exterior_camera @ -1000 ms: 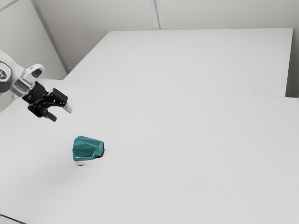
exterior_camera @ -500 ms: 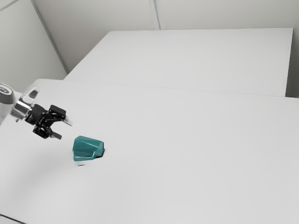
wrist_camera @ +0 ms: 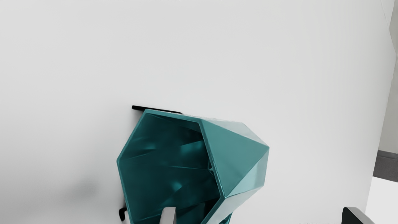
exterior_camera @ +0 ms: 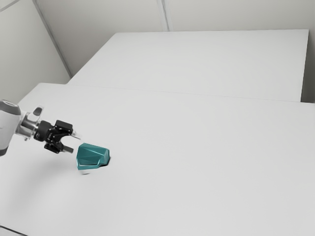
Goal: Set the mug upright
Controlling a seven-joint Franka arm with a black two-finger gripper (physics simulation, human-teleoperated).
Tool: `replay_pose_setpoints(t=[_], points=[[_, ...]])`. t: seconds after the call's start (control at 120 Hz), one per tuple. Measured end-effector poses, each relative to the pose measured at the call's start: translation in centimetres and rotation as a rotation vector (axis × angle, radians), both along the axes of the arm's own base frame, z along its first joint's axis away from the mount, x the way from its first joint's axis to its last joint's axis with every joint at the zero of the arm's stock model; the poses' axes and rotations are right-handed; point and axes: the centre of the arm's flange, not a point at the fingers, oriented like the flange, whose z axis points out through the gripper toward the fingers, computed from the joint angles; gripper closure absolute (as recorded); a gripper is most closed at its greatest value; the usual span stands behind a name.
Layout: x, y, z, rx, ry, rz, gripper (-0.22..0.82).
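A teal faceted mug point(exterior_camera: 92, 156) lies on its side on the white table in the exterior view. Just to its exterior-view left is the gripper point(exterior_camera: 76, 143), its fingers apart and pointing toward the mug. In the wrist view the mug point(wrist_camera: 192, 161) presents its hollow mouth to the hand. The gripper point(wrist_camera: 259, 214) is open there: one fingertip overlaps the mug's mouth, the other stands out past the mug's side. Whether a finger touches the mug cannot be told.
The white table point(exterior_camera: 197, 157) extends around the mug. Behind it in the exterior view is another large white surface point(exterior_camera: 211, 64), with pale walls beyond. A thin dark line crosses the exterior view's lower left corner.
The hand has come down and toward the exterior view's right, closer to the mug, and has tilted to a flatter angle. The mug has stayed where it was.
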Motion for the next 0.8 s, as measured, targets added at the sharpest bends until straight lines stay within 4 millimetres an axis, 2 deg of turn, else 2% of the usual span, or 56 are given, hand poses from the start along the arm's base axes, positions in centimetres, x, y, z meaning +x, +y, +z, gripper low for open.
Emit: replay_pose_setpoints(t=[0.442,0.8], points=[[0.2,0.8,-2.8,-0.044,-0.11,-0.057,0.03],[0.9,0.4,-4.6,-0.067,-0.163,-0.109,0.04]])
